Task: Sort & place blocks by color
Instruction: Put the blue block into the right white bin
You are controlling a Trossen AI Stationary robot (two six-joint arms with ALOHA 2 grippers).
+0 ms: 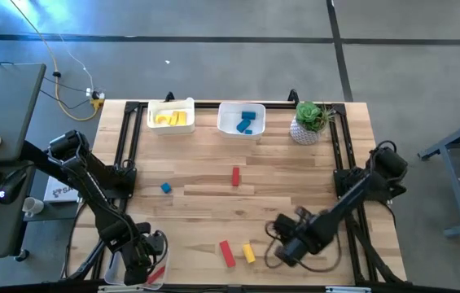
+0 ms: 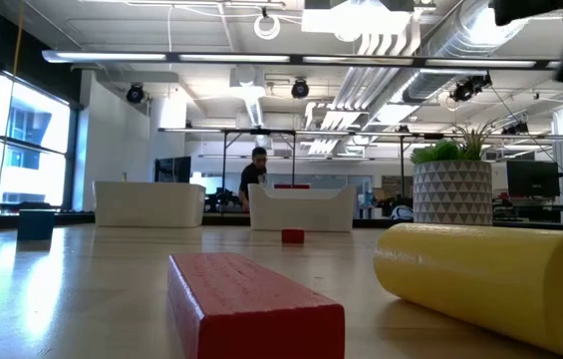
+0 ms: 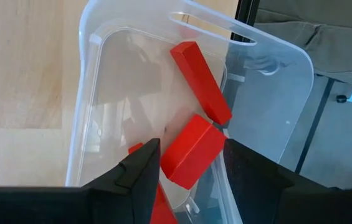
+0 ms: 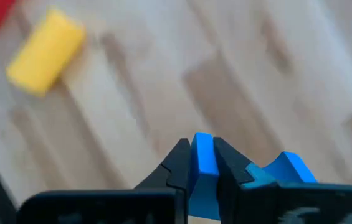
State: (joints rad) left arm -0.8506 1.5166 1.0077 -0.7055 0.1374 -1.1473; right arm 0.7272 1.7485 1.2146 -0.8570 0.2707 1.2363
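Note:
My left gripper (image 3: 188, 155) hangs over a clear bin (image 3: 88, 93) at the table's near left corner (image 1: 124, 273), shut on a red block (image 3: 191, 152). A red bar (image 3: 200, 81) lies on the floor of that bin. My right gripper (image 4: 204, 158) is near the near right edge (image 1: 282, 248), shut on a blue block (image 4: 204, 162). On the table lie a red bar (image 1: 226, 253), a yellow cylinder (image 1: 249, 253), a second red bar (image 1: 236, 176) and a blue cube (image 1: 165, 188). My left gripper pinches the red block between its two fingers, on two opposite side faces (image 3: 169, 165). The fingers come from above, pointing down into the bin. The block is tilted and lifted clear of the bin floor. My right gripper pinches a thin upright part of the blue block (image 4: 204, 152) between its two fingers. Another part of the same blue piece (image 4: 291, 168) sticks out beside one finger. The block is lifted clear of the table.
A white bin with yellow pieces (image 1: 171, 118) and a white bin with blue pieces (image 1: 241, 120) stand at the far edge, and a potted plant (image 1: 311, 122) stands to their right. A black frame (image 1: 125, 138) runs along the table's sides. The middle of the wooden top is mostly bare.

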